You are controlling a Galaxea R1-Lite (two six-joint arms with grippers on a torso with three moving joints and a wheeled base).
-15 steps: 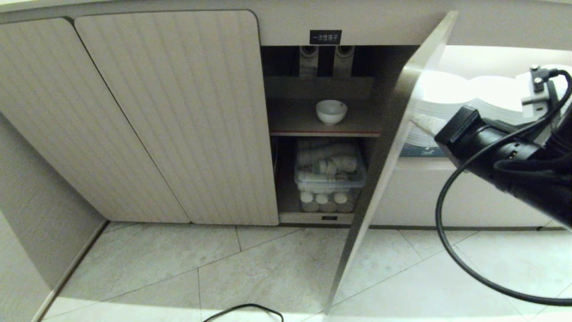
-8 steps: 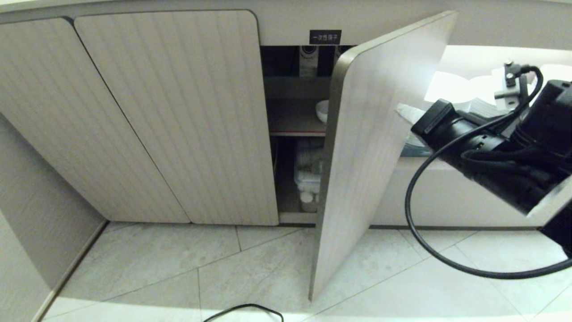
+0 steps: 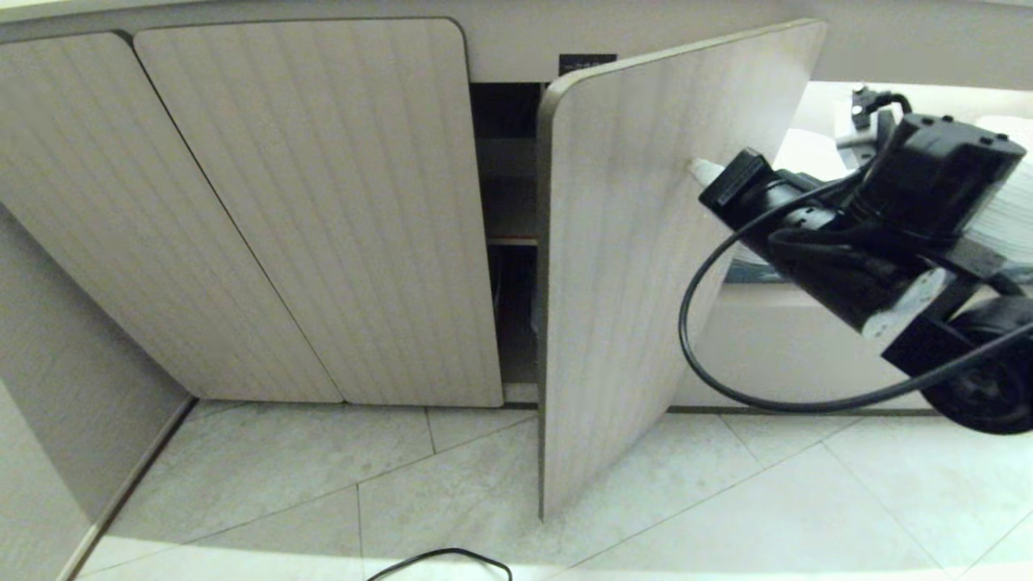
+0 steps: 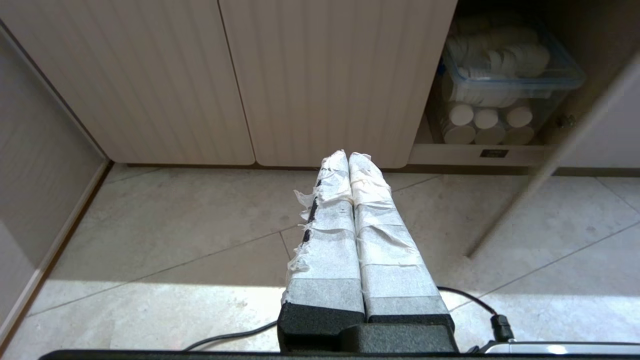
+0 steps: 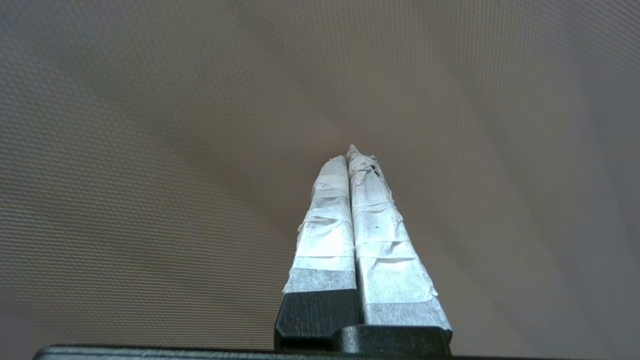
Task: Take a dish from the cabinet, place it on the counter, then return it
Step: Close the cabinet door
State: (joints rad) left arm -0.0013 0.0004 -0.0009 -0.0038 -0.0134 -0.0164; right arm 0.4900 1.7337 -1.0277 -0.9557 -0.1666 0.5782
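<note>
Head: right gripper (image 3: 700, 169), fingers together, tip on door (image 3: 629, 266) of cabinet (image 3: 282, 202) — dish hidden behind it. Left wrist: left gripper (image 4: 348, 156) together, idle. Right wrist: tip on panel — push steady, square

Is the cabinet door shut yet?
Not yet: door stands ajar, a dark gap beside it; the shut right gripper presses its fluted face.

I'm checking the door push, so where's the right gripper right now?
In the head view the right gripper is on the right, its shut taped tip against the outer face of the half-closed cabinet door, near the door's upper part.
</note>
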